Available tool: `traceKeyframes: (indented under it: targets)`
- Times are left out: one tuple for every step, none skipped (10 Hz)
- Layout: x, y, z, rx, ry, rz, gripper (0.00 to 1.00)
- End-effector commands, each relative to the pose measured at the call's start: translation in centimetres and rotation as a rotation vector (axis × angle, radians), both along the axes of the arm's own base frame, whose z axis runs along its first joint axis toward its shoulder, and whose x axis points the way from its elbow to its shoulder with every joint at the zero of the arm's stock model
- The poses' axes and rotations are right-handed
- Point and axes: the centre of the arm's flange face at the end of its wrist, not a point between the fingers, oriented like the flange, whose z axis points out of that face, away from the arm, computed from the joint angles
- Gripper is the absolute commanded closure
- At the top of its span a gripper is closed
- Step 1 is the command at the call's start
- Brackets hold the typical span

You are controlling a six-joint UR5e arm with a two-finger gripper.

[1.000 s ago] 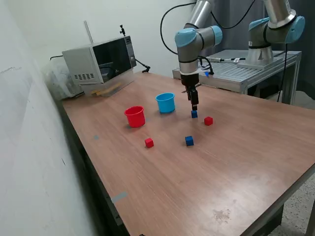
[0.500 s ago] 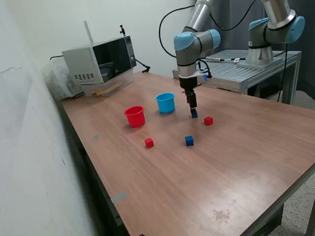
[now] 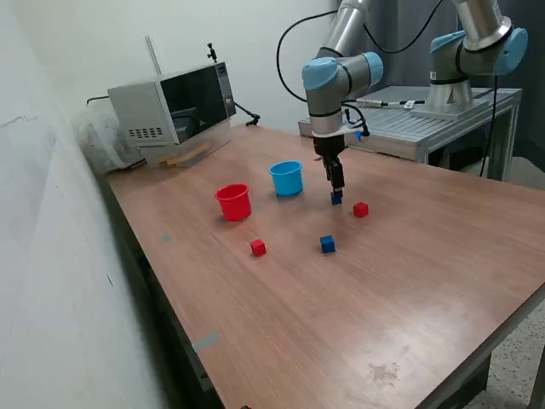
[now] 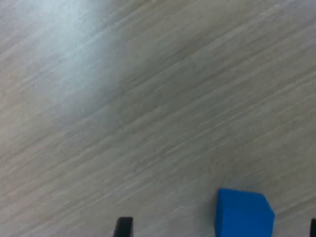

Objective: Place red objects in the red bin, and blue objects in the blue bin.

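Exterior view: the gripper (image 3: pixel 335 186) hangs just above 1 dark blue cube (image 3: pixel 336 198) on the wooden table (image 3: pixel 409 281), near the blue cup (image 3: pixel 287 178); the wrist view shows its jaws open, the cube between the fingertips (image 4: pixel 123 226).

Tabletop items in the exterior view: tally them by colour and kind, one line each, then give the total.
Red cubes: 2
Blue cubes: 2
Red cup: 1
Blue cup: 1
Microwave: 1
Total: 7
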Motion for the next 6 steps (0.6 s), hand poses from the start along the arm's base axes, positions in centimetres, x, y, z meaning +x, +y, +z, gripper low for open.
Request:
traceKeyframes:
  targets:
    - [0.18, -0.18, -0.09, 0.0, 0.001, 0.003, 0.0]
    - [0.06, -0.26, 0.03, 0.001, 0.022, 0.004, 1.0]
    - [0.16, -0.27, -0.06, 0.001, 0.026, 0.004, 1.0]
    - [0.15, -0.18, -0.06, 0.001, 0.026, 0.003, 1.0]
    - [0.14, -0.1, -0.06, 0.0, 0.026, 0.001, 1.0]
    - [0.19, -0.1, -0.11, 0.0, 0.024, 0.003, 1.0]
